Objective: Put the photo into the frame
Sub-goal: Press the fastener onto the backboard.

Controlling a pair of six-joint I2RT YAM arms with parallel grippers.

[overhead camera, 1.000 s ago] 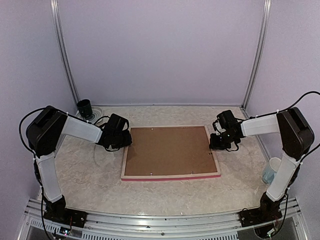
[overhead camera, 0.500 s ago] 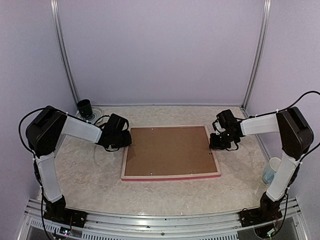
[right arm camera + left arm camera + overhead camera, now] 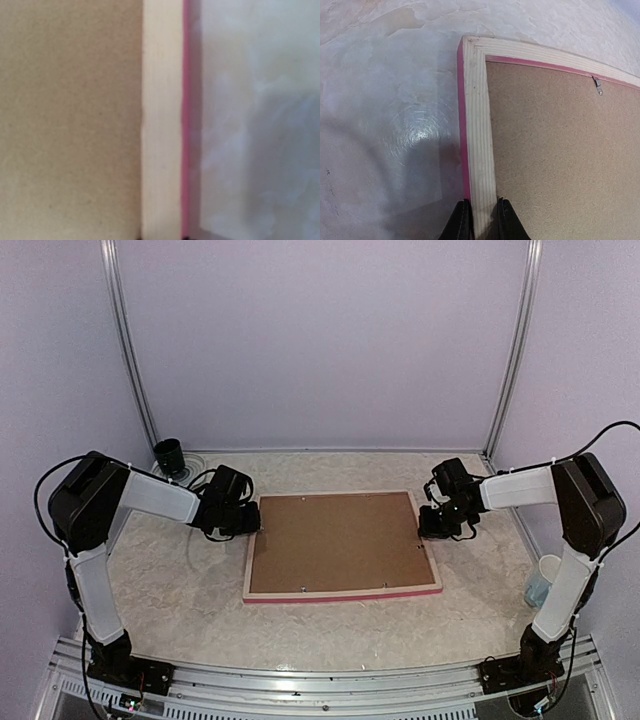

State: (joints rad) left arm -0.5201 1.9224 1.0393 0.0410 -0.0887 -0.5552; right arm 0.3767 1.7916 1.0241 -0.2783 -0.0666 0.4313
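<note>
Your table (image 3: 340,640) was a pale, mottled, stone-like surface, closed in by plain lilac walls (image 3: 320,340), with a metal post (image 3: 127,350) running up each back corner and a metal rail (image 3: 320,685) along the near edge where the arm bases were bolted. A black cup (image 3: 168,455) stood in the back left corner, and a pale cup (image 3: 541,582) sat at the right edge beside the right arm.

The frame (image 3: 340,591) lay flat and face down in the middle of the table, its pale wood back up, the brown backing board (image 3: 335,540) filling it and a pink strip showing along its near edge.

Your left gripper (image 3: 250,524) was at the frame's left side; in the left wrist view its fingers (image 3: 461,225) were pinched on the wooden side piece, one on each side. A soft glare (image 3: 420,132) lay on the table just beside that edge.

Your right gripper (image 3: 432,524) was at the frame's right side. Its wrist view was too close and blurred, so I could not tell whether it was closed.
</note>
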